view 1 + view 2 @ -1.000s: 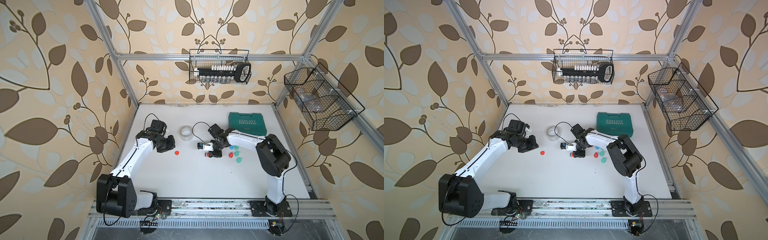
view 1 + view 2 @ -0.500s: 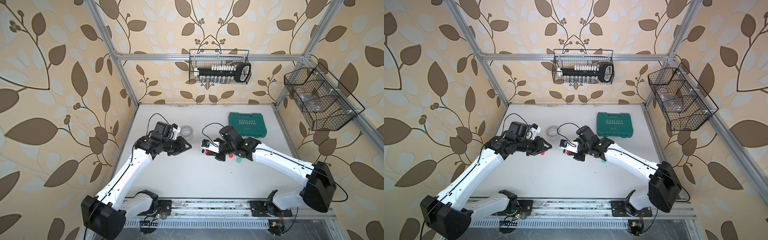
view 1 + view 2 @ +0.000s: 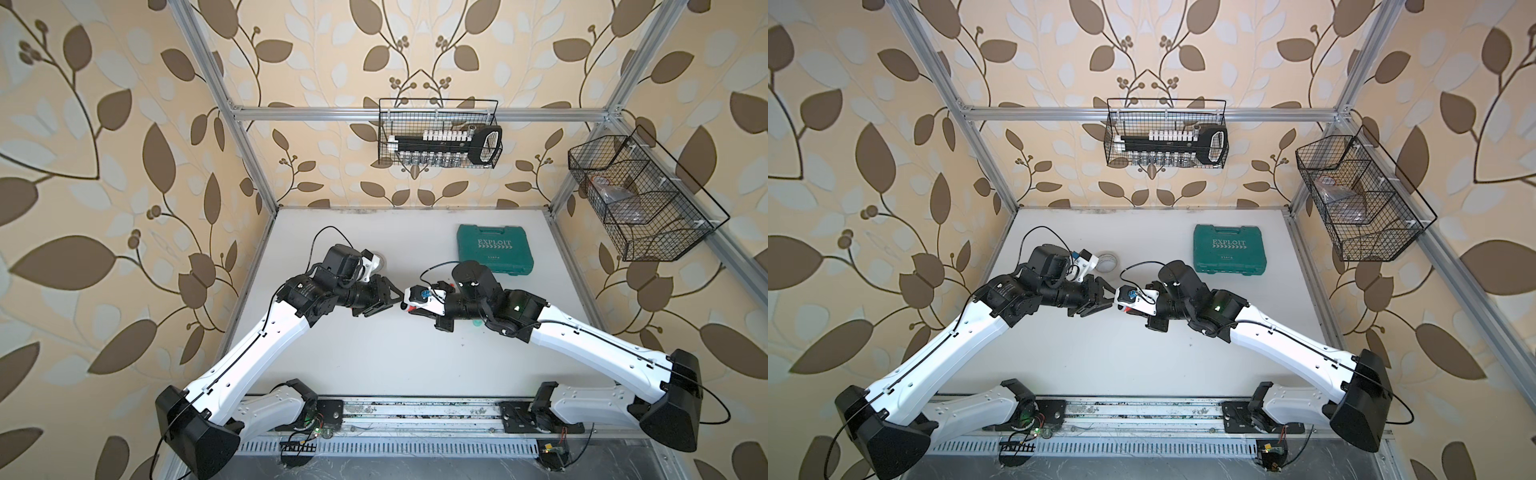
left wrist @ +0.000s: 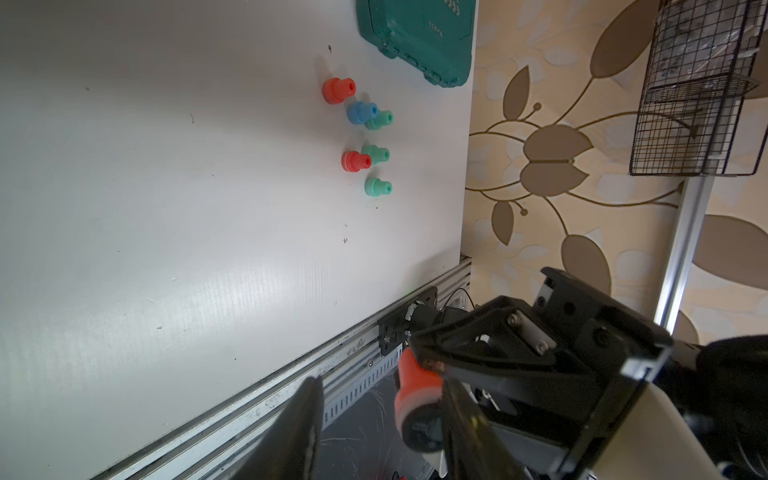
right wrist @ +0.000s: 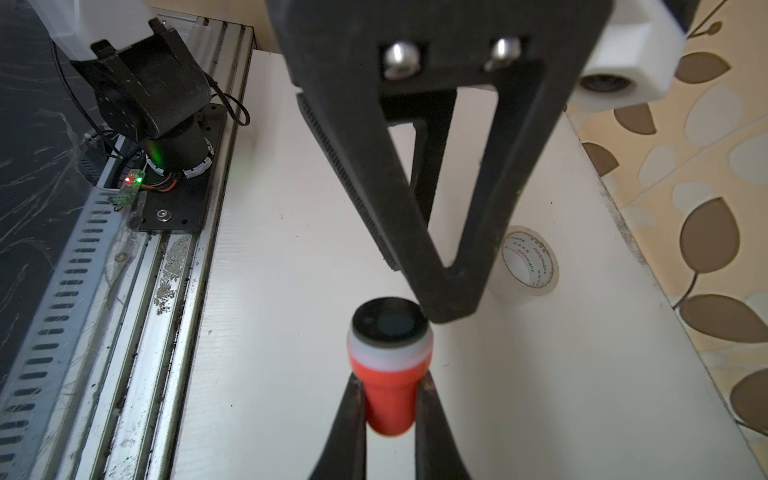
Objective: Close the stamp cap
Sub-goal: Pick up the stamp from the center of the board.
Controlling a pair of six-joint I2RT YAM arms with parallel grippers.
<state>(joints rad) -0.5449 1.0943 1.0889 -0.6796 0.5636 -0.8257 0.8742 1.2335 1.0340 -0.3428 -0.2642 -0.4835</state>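
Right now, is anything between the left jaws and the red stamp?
Nothing visible. The left gripper, jaws open, flanks the dark end of the stamp; the right gripper holds its red stem.

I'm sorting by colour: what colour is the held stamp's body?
Red; the stamp shows best in the right wrist view.

Seven stamps in all. Six stand loose on the desk (image 4: 166,208), grouped on its right side: two red stamps (image 4: 338,90) (image 4: 356,161), one blue stamp (image 4: 362,112) and three green stamps (image 4: 379,120) (image 4: 375,154) (image 4: 377,187). The seventh is the held red stamp (image 5: 388,365), clamped in the right end effector (image 5: 388,390).

One green tool case (image 3: 494,249), far right. One tape roll (image 5: 530,266), far left. Two wire baskets: the back basket (image 3: 438,100) and the side basket (image 3: 665,237).

Two arms, the left arm (image 3: 266,332) and the right arm (image 3: 582,345). That makes two end effectors, and the left end effector (image 3: 397,302) has its jaws apart.
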